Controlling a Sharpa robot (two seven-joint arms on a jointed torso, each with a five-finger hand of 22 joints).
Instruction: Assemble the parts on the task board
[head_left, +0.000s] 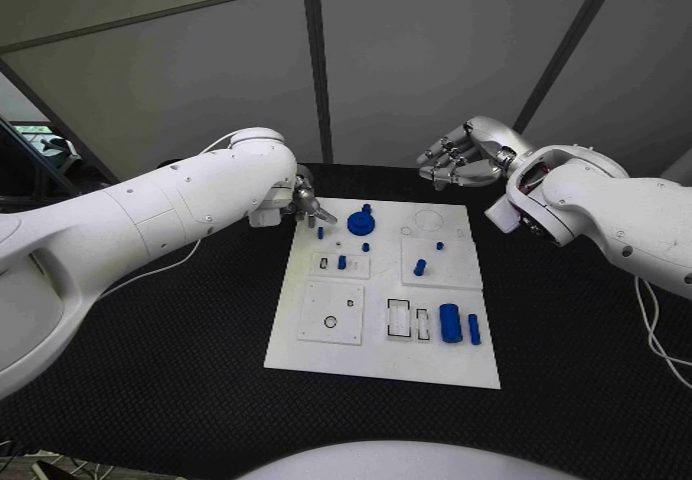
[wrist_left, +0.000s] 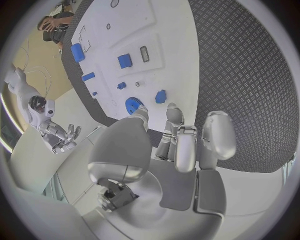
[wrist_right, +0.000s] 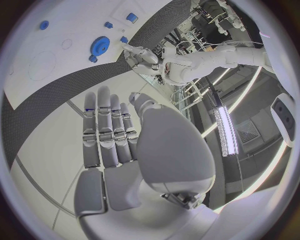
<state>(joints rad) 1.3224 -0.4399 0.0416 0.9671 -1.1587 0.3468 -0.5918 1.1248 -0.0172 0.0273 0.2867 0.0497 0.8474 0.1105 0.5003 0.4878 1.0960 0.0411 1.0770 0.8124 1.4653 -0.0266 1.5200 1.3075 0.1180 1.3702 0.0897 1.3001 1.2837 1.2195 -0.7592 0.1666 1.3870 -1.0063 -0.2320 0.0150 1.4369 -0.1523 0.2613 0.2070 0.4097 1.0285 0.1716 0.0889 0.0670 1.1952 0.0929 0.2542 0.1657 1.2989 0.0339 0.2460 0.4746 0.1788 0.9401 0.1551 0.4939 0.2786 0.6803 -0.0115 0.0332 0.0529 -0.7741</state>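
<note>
The white task board (head_left: 378, 356) lies mid-table. At its far end sits a blue gear (head_left: 361, 216), with a small blue peg (head_left: 320, 232) beside it. More pegs (head_left: 420, 267) stand mid-board. A blue cylinder (head_left: 451, 322) and a blue bar (head_left: 475, 328) lie near the right edge. My left hand (head_left: 303, 205) hovers at the board's far left corner, fingers (wrist_left: 175, 116) apart and empty, tips just short of the gear (wrist_left: 133, 105) and a small piece (wrist_left: 160, 96). My right hand (head_left: 462, 155) is raised beyond the far right corner, its fingers (wrist_right: 106, 125) stretched out, holding nothing.
Black ribbed matting (head_left: 159, 350) covers the table around the board. The board carries a raised square plate with a small hole (head_left: 332, 312) and two rectangular slots (head_left: 400, 316). Grey panels stand behind the table's far edge.
</note>
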